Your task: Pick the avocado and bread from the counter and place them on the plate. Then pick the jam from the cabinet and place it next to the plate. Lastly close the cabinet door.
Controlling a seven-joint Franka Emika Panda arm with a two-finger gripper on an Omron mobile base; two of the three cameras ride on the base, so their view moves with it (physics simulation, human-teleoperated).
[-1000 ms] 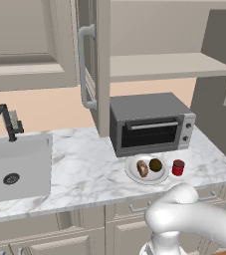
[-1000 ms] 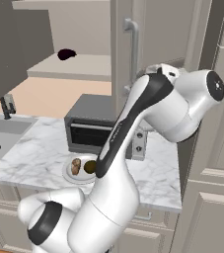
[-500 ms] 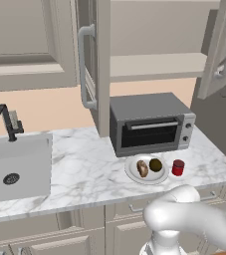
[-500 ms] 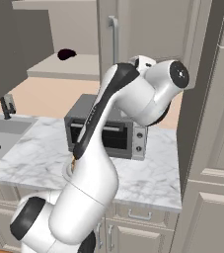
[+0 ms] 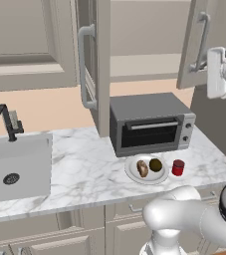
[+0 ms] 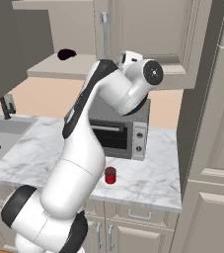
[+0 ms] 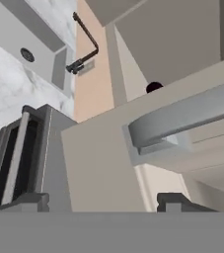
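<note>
The white plate [image 5: 132,173] lies on the marble counter [image 5: 84,169] in front of the toaster oven, with the brown bread [image 5: 142,168] and the dark green avocado [image 5: 156,165] on it. Just right of the plate stands the red jam [image 5: 178,167] [image 6: 110,175]. Up at the right, the cabinet door [image 5: 195,60] hangs partly open. My gripper [image 5: 215,74] [image 7: 103,201] is raised against that door's face [image 7: 98,163], just below its grey bar handle [image 7: 182,121]. The fingers are apart, open, with nothing clamped between them.
A grey toaster oven [image 5: 149,124] sits under the cabinet shelf [image 5: 144,67]. A second beige door [image 5: 100,64] stands open to the left of it. Sink [image 5: 15,169] and black faucet [image 5: 5,122] are at the far left. A small dark object [image 6: 66,53] rests on the shelf.
The right cabinet door has swung leftward toward the cabinet, and my hand has travelled with it. The fingers are still wide open.
</note>
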